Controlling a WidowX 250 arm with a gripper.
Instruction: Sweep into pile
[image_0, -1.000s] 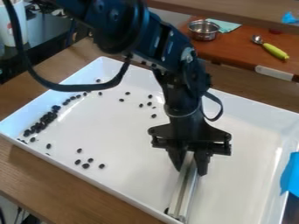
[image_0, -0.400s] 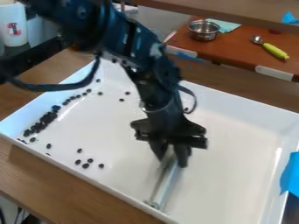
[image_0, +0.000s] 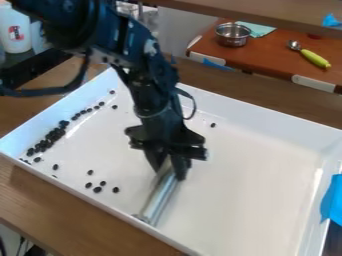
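A black two-finger gripper grips a long silver metal bar, slanted in a white rectangular tray on a brown wooden table. Small round black pieces crowd the tray's left side in the view; others lie scattered near its front wall, and 1 sits right of the arm. Behind stands a round steel pot.

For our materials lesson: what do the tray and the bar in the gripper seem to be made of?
The tray: glossy white plastic, perhaps enamel, judging by its smooth walls and highlights. The bar: probably smooth metal, from its silvery streaks.
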